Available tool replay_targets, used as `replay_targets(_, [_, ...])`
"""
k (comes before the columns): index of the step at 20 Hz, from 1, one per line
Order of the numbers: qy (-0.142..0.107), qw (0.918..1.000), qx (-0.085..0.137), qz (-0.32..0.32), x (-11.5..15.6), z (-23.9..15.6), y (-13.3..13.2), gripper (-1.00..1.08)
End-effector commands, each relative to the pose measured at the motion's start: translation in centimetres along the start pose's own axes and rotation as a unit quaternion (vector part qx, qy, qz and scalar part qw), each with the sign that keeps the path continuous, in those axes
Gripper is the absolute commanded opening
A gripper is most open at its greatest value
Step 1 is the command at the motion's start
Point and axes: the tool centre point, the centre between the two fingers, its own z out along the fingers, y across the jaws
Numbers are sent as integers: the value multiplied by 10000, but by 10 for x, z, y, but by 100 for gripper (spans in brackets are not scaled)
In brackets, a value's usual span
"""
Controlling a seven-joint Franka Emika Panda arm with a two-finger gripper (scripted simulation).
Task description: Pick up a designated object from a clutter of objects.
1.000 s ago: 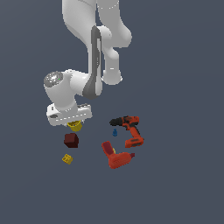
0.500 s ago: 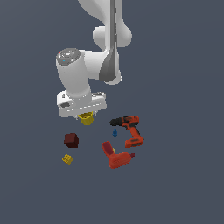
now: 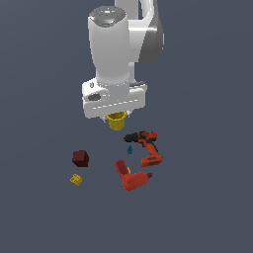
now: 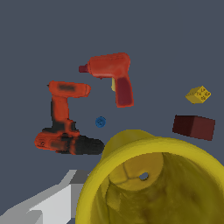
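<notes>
Exterior view, item one: a small yellow round hollow cup [image 3: 116, 121] is hanging under the white gripper [image 3: 117, 116], lifted clear of the dark grey-blue floor [image 3: 207, 207]; the jaws are closing on its sides, though the fingers themselves are mostly hidden behind the hand. Wrist view is showing the cup's open mouth [image 4: 153, 183] filling the lower right of the frame, thin-walled and smooth. Judged: light, rigid, somewhat slippery; across the width is the natural hold, both fingers outside. Item two, remaining below: a dark red cube [image 3: 80, 158], a small flat yellow studded brick [image 3: 76, 180], a tiny blue piece [image 3: 130, 149], an orange-and-black drill [image 3: 146, 147] and a red drill [image 3: 131, 178], all lying apart from one another. Surface is appearing flat, plain and unbounded; no walls or furniture are showing.
</notes>
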Motion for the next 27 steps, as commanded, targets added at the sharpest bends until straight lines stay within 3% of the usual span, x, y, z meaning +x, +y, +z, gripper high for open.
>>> replay_targets(1, [1, 10000, -3, 2, 9, -24, -21, -100])
replay_targets(7, [3, 10000, 3, 1, 30, -77, -66, -100])
replay_targets(14, [8, 10000, 12, 4, 48, -119, -100, -100])
replay_targets(27, [9, 10000, 15, 5, 60, -140, -117, -100])
